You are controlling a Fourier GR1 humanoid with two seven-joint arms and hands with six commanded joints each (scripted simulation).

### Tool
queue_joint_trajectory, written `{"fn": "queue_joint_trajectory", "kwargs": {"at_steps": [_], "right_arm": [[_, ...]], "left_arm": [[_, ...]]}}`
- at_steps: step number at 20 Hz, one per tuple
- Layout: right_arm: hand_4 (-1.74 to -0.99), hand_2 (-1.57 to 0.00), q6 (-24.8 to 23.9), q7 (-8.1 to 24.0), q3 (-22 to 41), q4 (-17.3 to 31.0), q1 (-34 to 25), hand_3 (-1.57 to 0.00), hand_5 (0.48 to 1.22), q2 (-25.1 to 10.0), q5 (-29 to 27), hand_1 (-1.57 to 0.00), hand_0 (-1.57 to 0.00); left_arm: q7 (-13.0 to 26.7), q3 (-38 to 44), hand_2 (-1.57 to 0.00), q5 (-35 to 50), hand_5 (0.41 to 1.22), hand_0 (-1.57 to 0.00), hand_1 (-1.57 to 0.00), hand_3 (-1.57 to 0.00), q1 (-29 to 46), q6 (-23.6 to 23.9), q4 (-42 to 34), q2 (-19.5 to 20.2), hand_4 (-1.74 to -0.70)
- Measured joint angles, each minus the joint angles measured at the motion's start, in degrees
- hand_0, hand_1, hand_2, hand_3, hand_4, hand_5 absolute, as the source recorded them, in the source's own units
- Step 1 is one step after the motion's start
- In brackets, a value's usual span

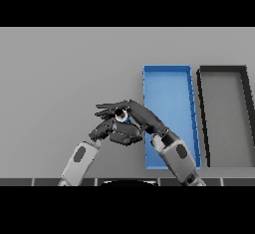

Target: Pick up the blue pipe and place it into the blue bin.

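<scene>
Mostly hidden, blue pipe [125, 117] end-on.

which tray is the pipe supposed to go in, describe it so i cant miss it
On the grey table, look right of the two hands. Two long trays lie side by side: the blue bin is the nearer, bright blue one; its neighbour, the black bin, is dark-rimmed.

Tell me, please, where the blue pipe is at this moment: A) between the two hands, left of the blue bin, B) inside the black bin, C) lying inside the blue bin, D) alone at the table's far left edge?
A: the pipe shows between the left hand and the right hand, left of the blue bin, whose floor is bare.
</scene>
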Motion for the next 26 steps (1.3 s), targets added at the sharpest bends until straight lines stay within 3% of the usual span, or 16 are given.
{"fn": "queue_joint_trajectory", "kwargs": {"at_steps": [1,5,7,10,13,16,19,21,26], "right_arm": [[-1.741,-1.57,-1.1,1.3,-1.3,-0.2,-2.0,-1.57,1.221,0.7,-2.0,-1.57,-1.57],[-1.741,-1.57,-8.5,1.4,-5.4,1.2,-13.3,-1.57,1.221,-7.5,-13.9,-1.57,-1.57],[-1.741,-1.57,-9.7,1.1,-9.3,1.7,-19.8,-1.57,1.221,-10.9,-19.4,-1.57,-1.57],[-1.741,-1.57,-14.5,1.6,-14.9,3.8,-26.1,-1.57,1.221,-16.2,-17.4,-1.57,-1.57],[-1.741,-1.57,-17.6,1.6,-18.7,8.5,-28.0,-1.57,1.221,-22.3,-17.3,-1.57,-1.57],[-1.741,-1.57,-15.9,1.6,-21.9,11.2,-25.3,-1.57,1.221,-26.1,-16.9,-1.57,-1.57],[-1.741,-1.57,-15.2,1.7,-24.9,11.4,-18.7,-1.57,1.221,-29.7,-17.1,-1.57,-1.57],[-1.741,-1.57,-18.0,1.7,-25.0,9.1,-12.8,-1.57,1.221,-31.8,-18.9,-1.57,-1.57],[-1.741,-1.57,-20.4,1.7,-23.3,4.1,1.9,-1.57,1.221,-32.7,-19.2,-1.57,-1.57]], "left_arm": [[0.1,0.5,-0.01,0.6,0.464,-0.01,-0.01,-0.01,-0.4,-0.5,-0.1,0.5,-0.91],[1.1,0.2,0.0,0.7,0.441,0.0,0.0,0.0,-0.3,-0.7,-0.1,0.4,-0.91],[1.7,0.0,0.0,1.2,0.435,0.0,0.0,0.0,-0.1,-0.9,-0.3,-0.2,-0.91],[3.6,0.3,0.0,0.8,0.43,0.0,0.0,0.0,-0.3,-0.6,-0.3,0.0,-0.9],[3.0,0.4,0.0,1.0,0.421,0.0,0.0,0.0,-0.2,-0.9,-1.5,0.8,-0.89],[2.8,0.5,0.0,0.8,0.411,0.0,0.0,0.0,-0.2,-0.8,-0.7,0.9,-0.88],[1.6,0.0,0.0,-0.4,0.415,0.0,0.0,0.0,0.1,-0.5,-0.4,1.2,-0.87],[1.2,0.2,0.0,-0.1,0.419,0.0,0.0,0.0,0.1,-0.4,-0.9,1.4,-0.87],[1.8,-0.1,0.0,0.6,0.422,0.0,0.0,0.0,0.6,-0.9,-1.6,1.4,-0.88]]}}
